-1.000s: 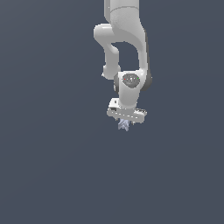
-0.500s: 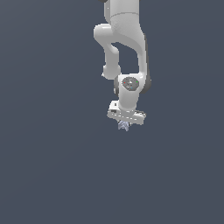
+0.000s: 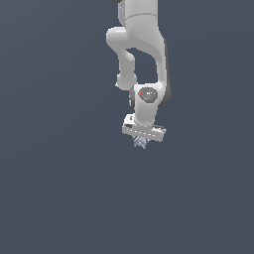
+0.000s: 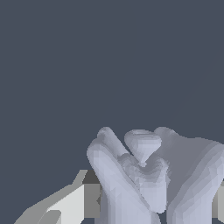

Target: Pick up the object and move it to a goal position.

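A: Exterior view first, from its left side to its right. We see only a plain dark grey-blue background on the left, then near the middle the white robot arm (image 3: 141, 44) that comes down from the top edge. At its lower end is the hand (image 3: 140, 144), pointing downward.

B: And the object (image 3: 140, 143)? We find it directly under the hand's flat white body, as a small pale lavender-grey lump between the fingers. It still rests on the ground, not yet lifted.

A: Yes. To the right of the arm we see again only the same dark background.

B: Now the wrist camera. We see one finger (image 4: 70, 205) as a white and grey block, and just beside it the object (image 4: 148, 175) fills much of the picture, with curled rounded lobes. A thin strip of another finger (image 4: 218, 202) shows on the far side of it.

A: So the hand is clenched around the object, one finger on each side. Whether the pads really press on the lobes, we cannot tell exactly, because the object hides the contact.
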Robot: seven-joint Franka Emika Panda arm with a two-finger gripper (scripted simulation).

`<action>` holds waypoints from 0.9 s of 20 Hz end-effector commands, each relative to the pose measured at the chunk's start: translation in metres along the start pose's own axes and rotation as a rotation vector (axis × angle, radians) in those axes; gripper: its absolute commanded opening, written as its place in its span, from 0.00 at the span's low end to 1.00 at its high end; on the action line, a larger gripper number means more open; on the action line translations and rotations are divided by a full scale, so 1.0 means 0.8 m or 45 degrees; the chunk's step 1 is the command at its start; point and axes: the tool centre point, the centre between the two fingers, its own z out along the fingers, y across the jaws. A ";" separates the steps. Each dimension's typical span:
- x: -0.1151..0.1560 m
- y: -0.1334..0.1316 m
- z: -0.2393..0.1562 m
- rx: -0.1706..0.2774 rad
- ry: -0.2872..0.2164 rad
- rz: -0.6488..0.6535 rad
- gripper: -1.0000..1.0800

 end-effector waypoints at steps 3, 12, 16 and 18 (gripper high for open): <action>0.002 -0.003 -0.011 0.000 0.001 0.000 0.00; 0.013 -0.019 -0.075 0.000 0.001 0.000 0.00; 0.021 -0.030 -0.120 0.000 0.001 0.000 0.00; 0.026 -0.036 -0.145 0.000 0.001 0.000 0.00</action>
